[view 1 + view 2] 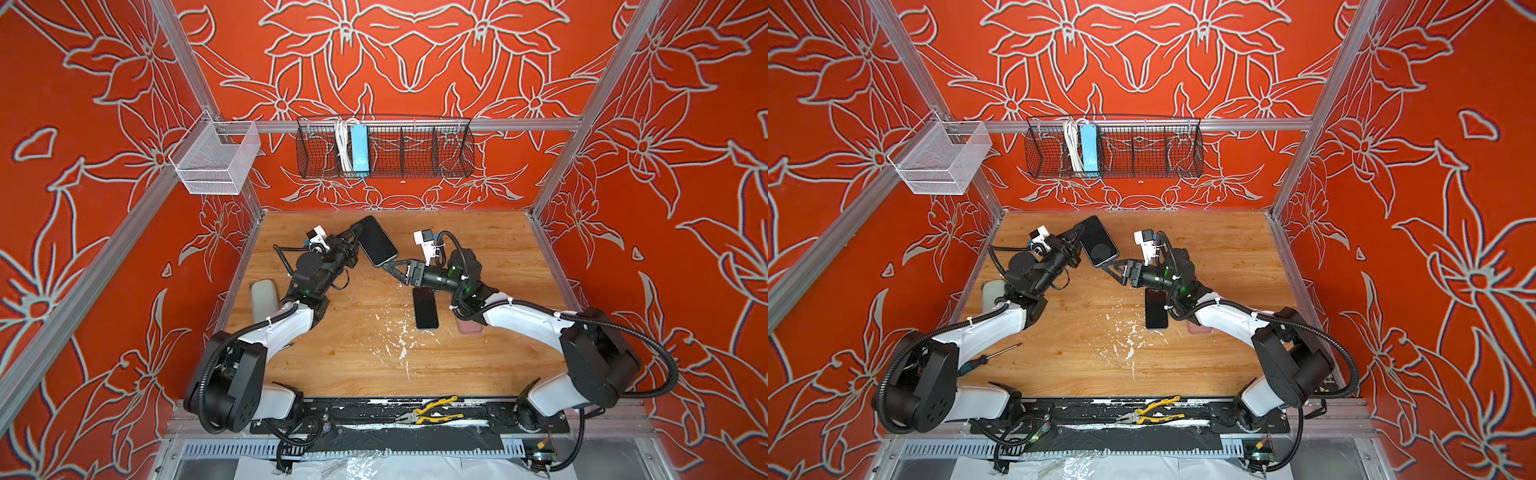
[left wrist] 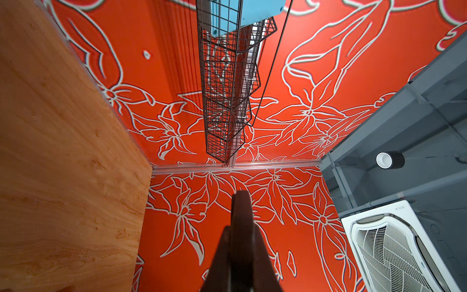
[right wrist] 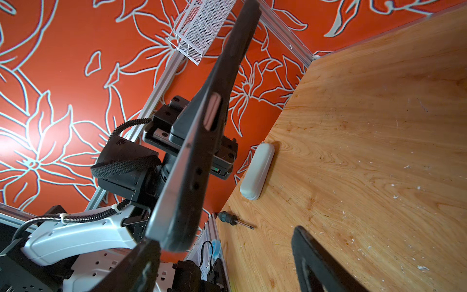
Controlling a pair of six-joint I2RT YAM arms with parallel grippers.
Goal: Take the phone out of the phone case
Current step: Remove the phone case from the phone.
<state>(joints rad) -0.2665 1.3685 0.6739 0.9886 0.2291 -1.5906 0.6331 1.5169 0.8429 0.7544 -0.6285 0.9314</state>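
Left gripper (image 1: 352, 240): clamped on the long edge of the black glass phone in a dark matte shell (image 1: 377, 241), which it holds raised and tilted.
Right gripper (image 1: 392, 268): jaws wide at that phone's near corner, gripping nothing.
Doing it well: pinch only the shell's lip at the corner, then peel while the left hold stays firm.
Dusty-pink soft phone case (image 1: 470, 327): flat on the wooden table (image 1: 353, 353), partly under the right forearm, just beside a second black phone (image 1: 425, 308). I cannot tell whether it is empty.

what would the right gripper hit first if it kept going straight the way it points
Most likely the lower corner of the dark-cased phone, held up by the left gripper: in the right wrist view that corner sits just ahead of the open right gripper. Exact depth is unclear.
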